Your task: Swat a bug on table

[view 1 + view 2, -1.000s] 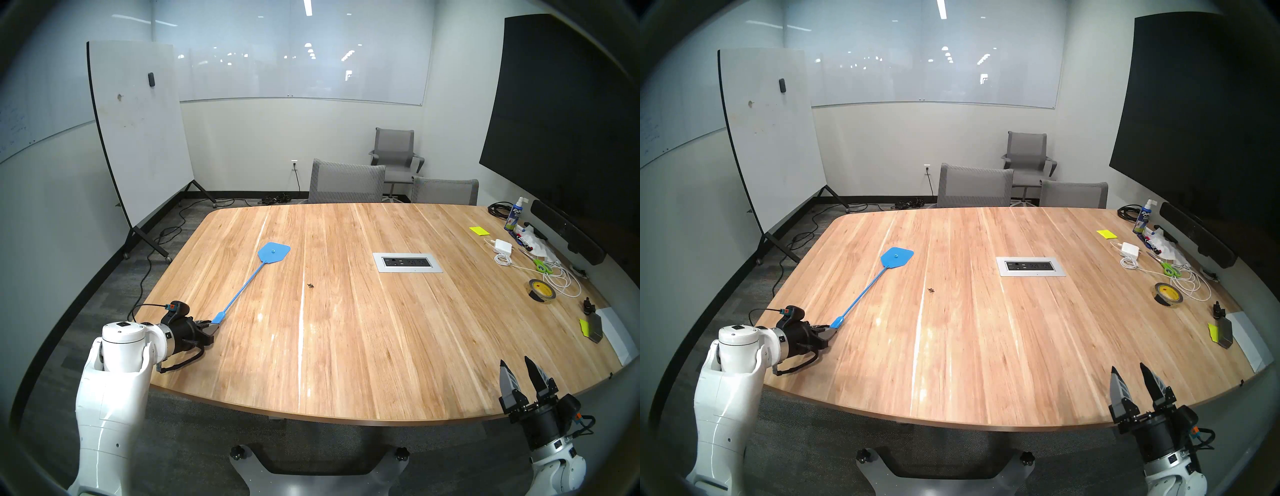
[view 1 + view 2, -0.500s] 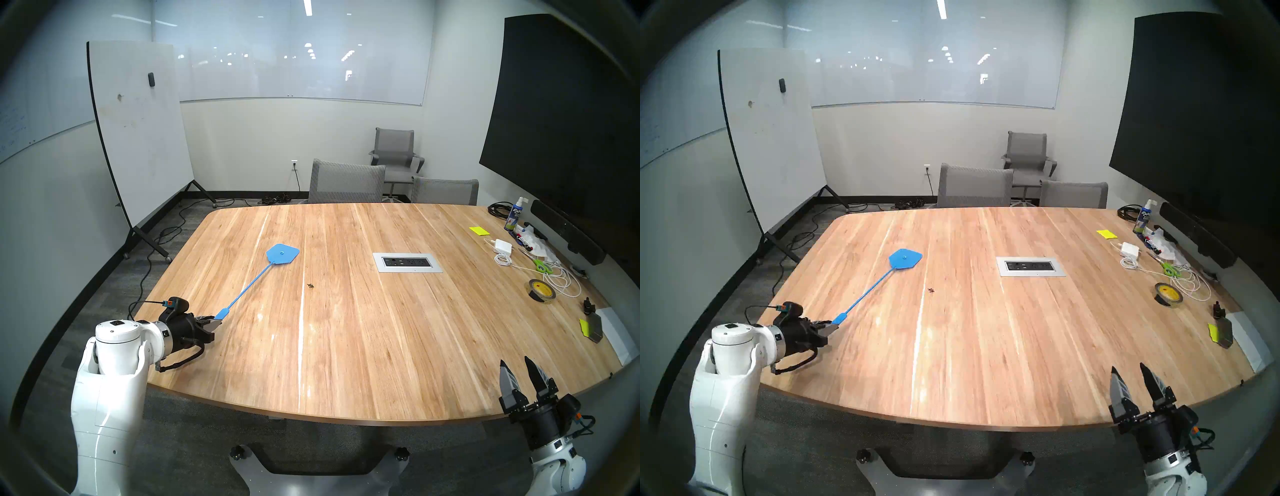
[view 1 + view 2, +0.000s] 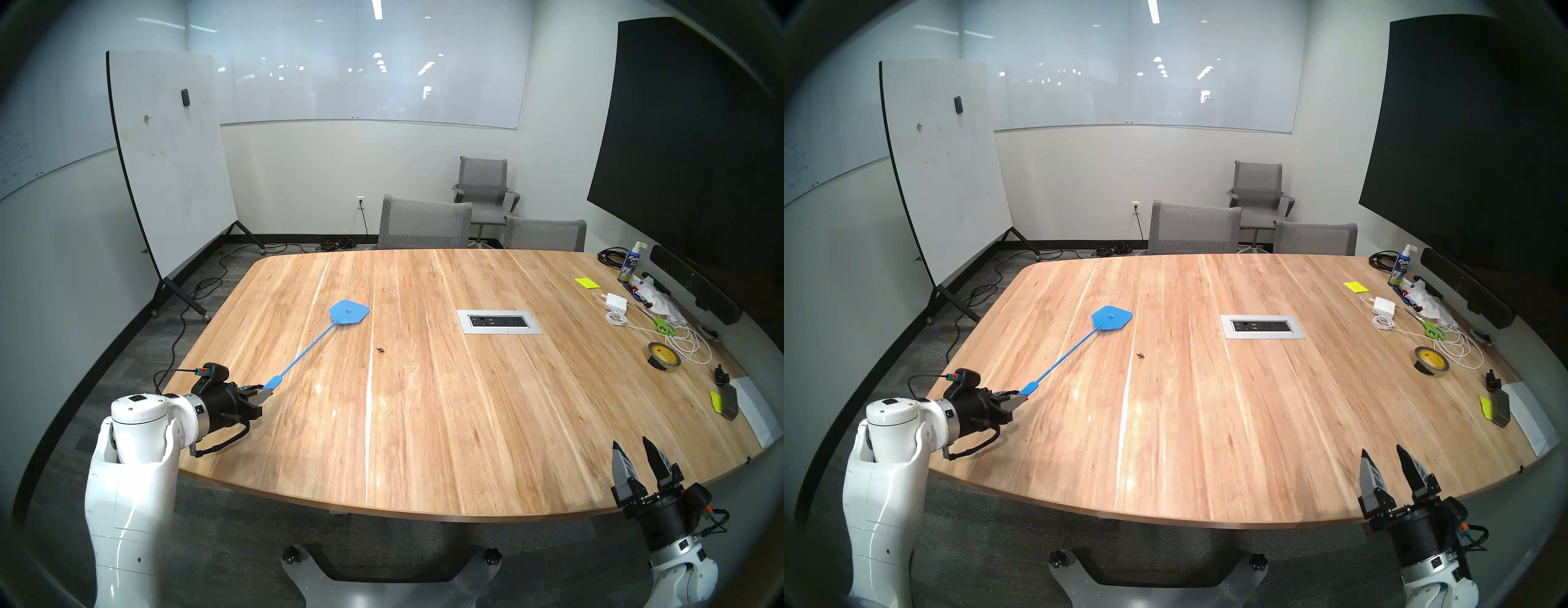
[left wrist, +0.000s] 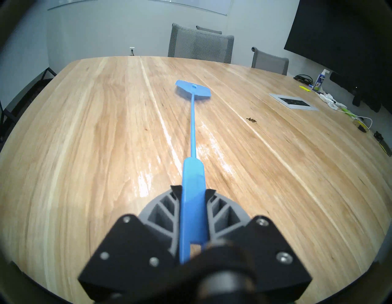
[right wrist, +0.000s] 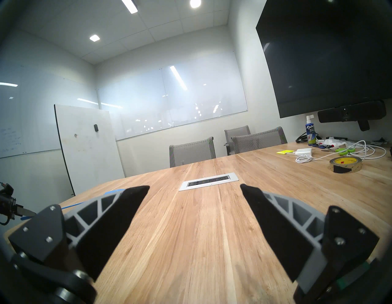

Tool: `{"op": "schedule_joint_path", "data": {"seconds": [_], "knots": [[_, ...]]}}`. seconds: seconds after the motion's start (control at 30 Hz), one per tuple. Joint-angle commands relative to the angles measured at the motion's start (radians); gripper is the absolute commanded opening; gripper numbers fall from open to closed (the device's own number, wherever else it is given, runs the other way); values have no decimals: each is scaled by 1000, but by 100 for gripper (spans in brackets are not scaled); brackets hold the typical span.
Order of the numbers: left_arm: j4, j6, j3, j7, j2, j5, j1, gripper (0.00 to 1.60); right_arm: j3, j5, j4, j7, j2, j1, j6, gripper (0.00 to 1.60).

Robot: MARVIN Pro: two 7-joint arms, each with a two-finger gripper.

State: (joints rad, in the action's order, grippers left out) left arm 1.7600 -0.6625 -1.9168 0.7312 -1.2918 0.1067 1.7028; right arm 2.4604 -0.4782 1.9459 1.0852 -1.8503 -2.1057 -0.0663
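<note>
The bug [image 3: 380, 350] [image 3: 1141, 356] [image 4: 251, 120] is a tiny black speck on the wooden table [image 3: 466, 424], left of its middle. My left gripper [image 3: 262, 393] [image 3: 1020, 399] [image 4: 193, 192] is shut on the handle of a blue fly swatter [image 3: 312, 346] [image 4: 192, 135] at the table's left edge. The swatter's head [image 3: 349, 312] [image 3: 1111, 318] [image 4: 193, 89] hovers a little above the wood, beyond and left of the bug. My right gripper [image 3: 631, 446] [image 3: 1382, 452] [image 5: 195, 187] stands open and empty over the near right edge.
A silver outlet panel [image 3: 499, 321] is set into the table's middle. The right side holds a tape roll [image 3: 664, 357], white charger and cable [image 3: 617, 302], green scissors [image 3: 664, 326], yellow notes [image 3: 586, 282] and a spray bottle [image 3: 632, 262]. Grey chairs [image 3: 424, 223] stand at the far edge.
My left arm has swung the swatter to the right, so its head has come closer to the bug. The right gripper has not moved.
</note>
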Motion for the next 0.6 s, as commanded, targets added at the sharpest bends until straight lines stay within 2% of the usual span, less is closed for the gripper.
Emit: {"op": "schedule_joint_path", "data": {"seconds": [0.0, 0.57], "knots": [[52, -9, -9, 3, -10, 11, 1, 0, -1, -6, 15, -1, 2, -1, -1, 160], [112, -34, 9, 11, -45, 9, 20, 0, -1, -6, 15, -1, 2, -1, -1, 160]]}}
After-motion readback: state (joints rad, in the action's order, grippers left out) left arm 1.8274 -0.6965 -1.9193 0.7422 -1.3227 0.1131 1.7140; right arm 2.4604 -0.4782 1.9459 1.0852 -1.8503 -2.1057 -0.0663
